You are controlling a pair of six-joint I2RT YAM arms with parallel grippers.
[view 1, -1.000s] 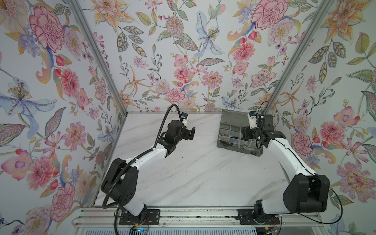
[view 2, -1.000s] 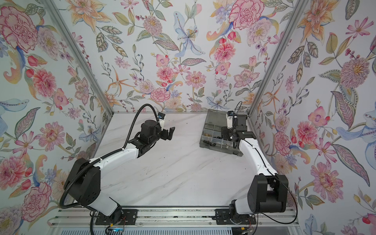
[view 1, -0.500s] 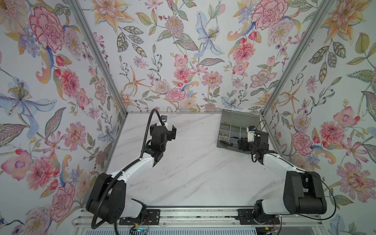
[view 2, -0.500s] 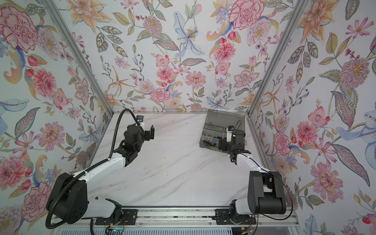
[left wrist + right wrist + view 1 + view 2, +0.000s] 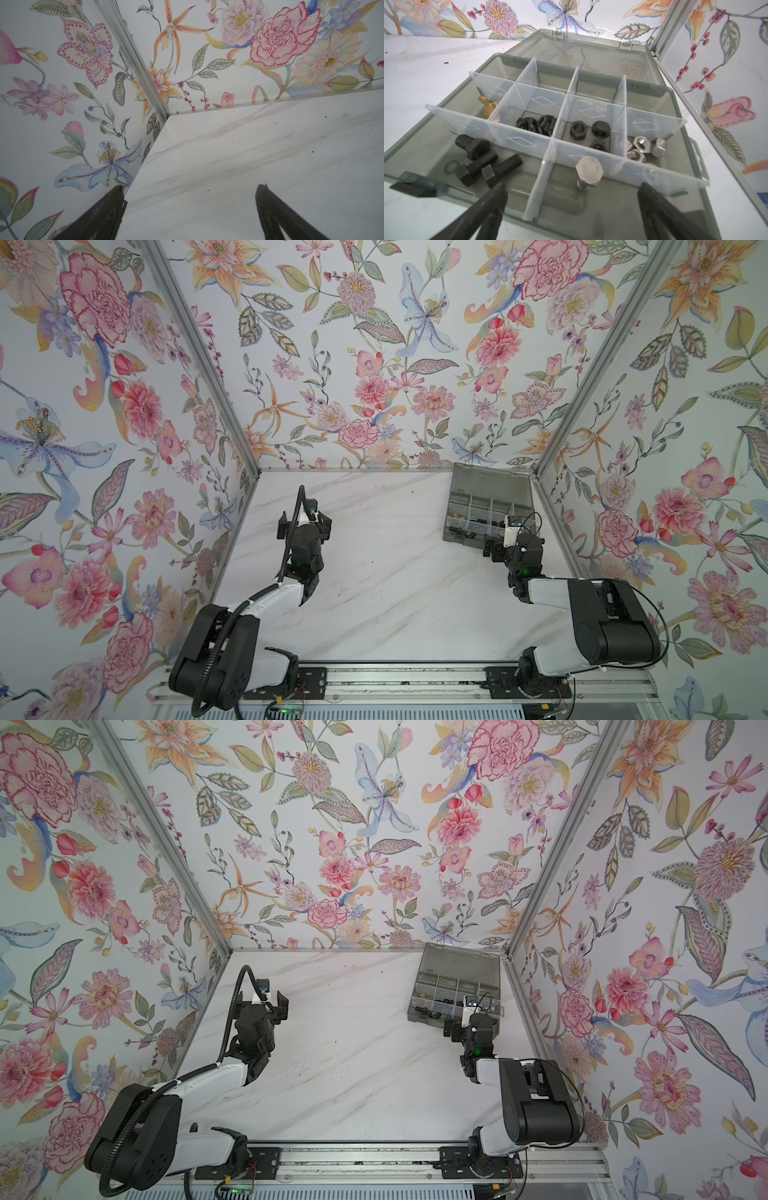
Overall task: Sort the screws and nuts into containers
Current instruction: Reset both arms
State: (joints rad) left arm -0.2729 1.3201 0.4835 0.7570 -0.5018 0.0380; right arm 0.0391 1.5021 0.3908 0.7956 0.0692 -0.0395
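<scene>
The organizer box (image 5: 490,481) is at the worktop's (image 5: 395,593) far right corner, long axis along the far edge (lid open). The right gripper (image 5: 573,185), jaws wide, empty, is at its near edge; left gripper (image 5: 191,186) likewise, over the worktop's left part. Black screws (image 5: 481,160) lie flat inside; nuts (image 5: 591,133) behind.

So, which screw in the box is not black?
The silver screw, alone in its own compartment. The three black screws lie together in the compartment beside it; this one alone is light grey metal.
</scene>
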